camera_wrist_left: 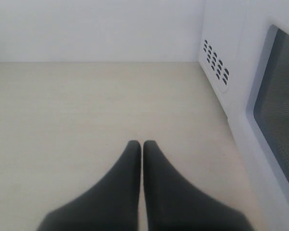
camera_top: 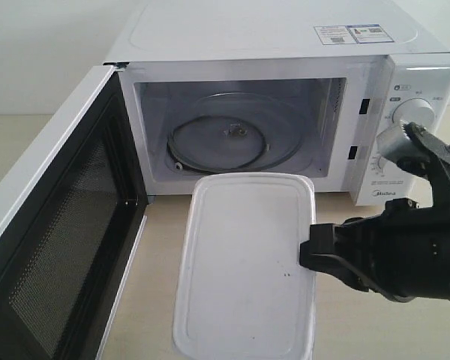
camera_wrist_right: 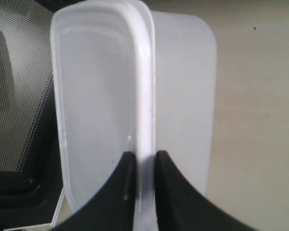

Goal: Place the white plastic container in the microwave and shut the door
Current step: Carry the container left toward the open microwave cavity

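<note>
The white plastic container (camera_top: pixel 244 262) hangs level in front of the microwave (camera_top: pixel 285 97), its far end near the cavity's lower lip. My right gripper (camera_top: pixel 309 255) is shut on the rim of its right long side; in the right wrist view the fingers (camera_wrist_right: pixel 164 183) pinch the container (camera_wrist_right: pixel 96 106) at its rim. The door (camera_top: pixel 52 225) stands wide open to the left, mesh face inward. The glass turntable (camera_top: pixel 225 135) lies bare inside. My left gripper (camera_wrist_left: pixel 142 144) is shut on nothing, over the table beside the door (camera_wrist_left: pixel 279 110).
The microwave's two dials (camera_top: pixel 409 112) sit on its right panel, just behind my right arm (camera_top: pixel 412 240). Vent slots (camera_wrist_left: pixel 216 65) mark the microwave's side wall. Light wooden tabletop (camera_top: pixel 360 330) surrounds everything, with a white wall behind.
</note>
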Available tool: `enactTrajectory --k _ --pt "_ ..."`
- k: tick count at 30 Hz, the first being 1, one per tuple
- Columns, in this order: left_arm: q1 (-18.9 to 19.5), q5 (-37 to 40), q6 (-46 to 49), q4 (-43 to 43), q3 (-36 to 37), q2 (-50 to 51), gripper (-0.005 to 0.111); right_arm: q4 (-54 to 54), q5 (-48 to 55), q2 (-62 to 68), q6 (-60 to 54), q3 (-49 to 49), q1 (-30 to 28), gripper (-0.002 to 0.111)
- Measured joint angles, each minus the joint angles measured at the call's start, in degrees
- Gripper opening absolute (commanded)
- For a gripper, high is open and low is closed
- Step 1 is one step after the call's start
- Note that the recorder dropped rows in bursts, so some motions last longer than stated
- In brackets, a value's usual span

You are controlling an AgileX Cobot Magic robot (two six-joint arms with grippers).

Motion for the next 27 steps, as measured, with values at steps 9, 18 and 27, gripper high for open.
enactTrajectory --k 9,18,27 --pt "0.00 0.00 0.00 0.00 0.00 0.00 0.004 -18.83 -27.11 0.00 35.82 3.02 16.09 0.000" --pt "0.00 0.00 0.00 0.00 0.00 0.00 0.004 -41.51 -47.61 1.50 75.89 8.84 19.80 0.000" --pt "0.00 0.00 0.00 0.00 0.00 0.00 0.004 -41.29 -58.80 6.62 84.81 11.60 19.80 0.000"
